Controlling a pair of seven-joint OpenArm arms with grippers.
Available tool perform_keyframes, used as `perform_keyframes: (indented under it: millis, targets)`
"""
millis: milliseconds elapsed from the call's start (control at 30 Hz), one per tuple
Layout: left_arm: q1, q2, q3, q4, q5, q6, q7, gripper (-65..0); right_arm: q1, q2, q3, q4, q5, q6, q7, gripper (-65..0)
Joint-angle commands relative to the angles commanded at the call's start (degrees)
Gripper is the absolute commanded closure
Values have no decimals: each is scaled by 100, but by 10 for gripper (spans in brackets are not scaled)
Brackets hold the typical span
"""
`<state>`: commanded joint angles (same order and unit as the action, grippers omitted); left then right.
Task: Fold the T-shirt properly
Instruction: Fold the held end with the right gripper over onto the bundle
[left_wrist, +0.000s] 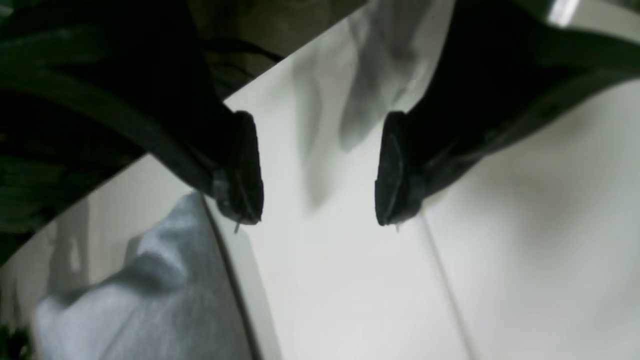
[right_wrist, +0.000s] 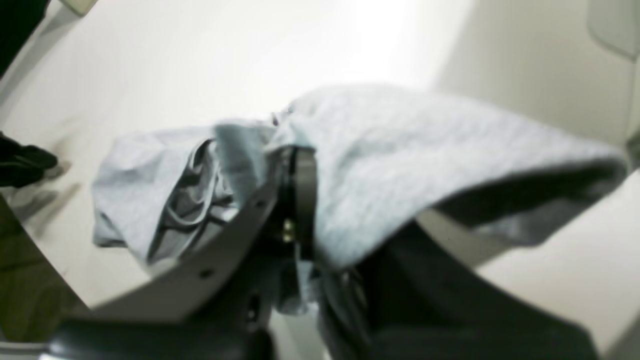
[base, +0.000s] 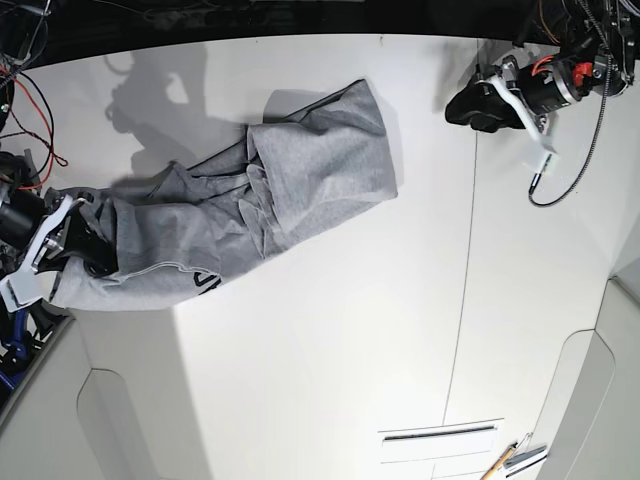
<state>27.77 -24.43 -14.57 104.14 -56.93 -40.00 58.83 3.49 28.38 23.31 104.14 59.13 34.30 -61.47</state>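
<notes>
The T-shirt (base: 270, 200) lies bunched and stretched in a long diagonal band across the white worktop (base: 340, 340), running from the far middle toward the near left edge as seen from the base view. It is neither flat nor squared; folds pile up along its middle, and a scrap of black lettering shows at the lower hem edge.

The right pincer (base: 85, 262) sits at the lower left end of the garment, at the worktop's edge. In the right wrist view grey cloth is draped over and wedged into the right pincer (right_wrist: 300, 240), so it appears clamped on the fabric, though blur hides the pads themselves. This grip appears to be what draws the shirt out lengthwise, a likely step toward spreading it before any fold.

The left pincer (base: 480, 105) hangs over bare worktop at the far right, well apart from the shirt's nearest edge. The left wrist view shows the left pincer (left_wrist: 318, 170) with jaws spread wide and nothing between them; a corner of grey cloth shows only at the lower left of that picture.

Judgement: the task is at an early stage. No proper fold exists yet. A single-ended pull risks dragging the heap rather than flattening it; the free arm would need to take the opposite end.
</notes>
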Motion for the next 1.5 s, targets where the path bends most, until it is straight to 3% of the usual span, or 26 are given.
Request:
perform_keyframes:
  millis: [167,367,600,733,933,1067,1133,1333,1500]
  targets:
    - [-13,2,592,0,446,0,-251,-390,186,-2,-455,153,-20,0,-4,0]
    - [-15,260,636,0,509,0,-251,-390,501,-59,-1482,153,-142,0,-4,0]
    - [-15,459,636,0,490,0,-251,-390,662,-1010,-2424,155,-435,-2,44,0]
    - [-13,459,636,0,490,0,-247,-390,660,-1569,-2924,151,-975,-2,146,0]
    - [-13,457,636,0,461,0,-245,-390,647,-1982,-3716,133,-1683,-2,173,0]
    - [-15,455,610,24,-125,0,42,-390,645,-2000,-4168,-2,-1891,-2,197,-280]
    - [-13,455,407,140,-470,0,337,-390,647,-2000,-4363,-125,-1888,-2,291,-328]
    - [-11,455,-1329,614,-1543,0,1132,-390,647,-2000,-5390,-177,-1886,-2,343,-328]
    - [24,382,-2599,632,-1875,0,1226,-390,649,-2000,-6227,-173,-1882,-2,439,-328]
